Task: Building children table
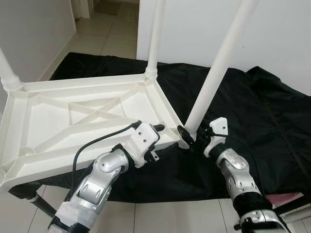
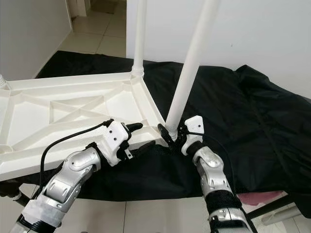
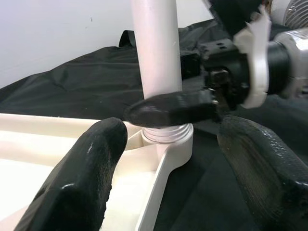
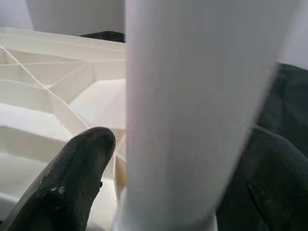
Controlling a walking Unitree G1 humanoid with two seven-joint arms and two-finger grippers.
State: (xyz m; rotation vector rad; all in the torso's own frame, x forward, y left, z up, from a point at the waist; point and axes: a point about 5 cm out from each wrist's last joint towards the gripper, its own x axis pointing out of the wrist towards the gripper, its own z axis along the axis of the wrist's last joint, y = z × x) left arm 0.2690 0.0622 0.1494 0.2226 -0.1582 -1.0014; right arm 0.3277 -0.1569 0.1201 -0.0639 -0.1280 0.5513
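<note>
While tabletop (image 1: 73, 121) lies inverted, leg (image 1: 221, 63) points up w/ slight tilt.

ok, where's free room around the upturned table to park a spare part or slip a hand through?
Free: black cloth right of the near leg, up to the wall; the ribbed tabletop underside between the corner sockets. Crowded: the near corner, where the right hand straddles the leg's base and the left hand sits at the table edge.

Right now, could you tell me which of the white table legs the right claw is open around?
The leaning leg at the tabletop's near right corner; the right claw is open around its base. The far-corner leg stands upright, untouched.
</note>
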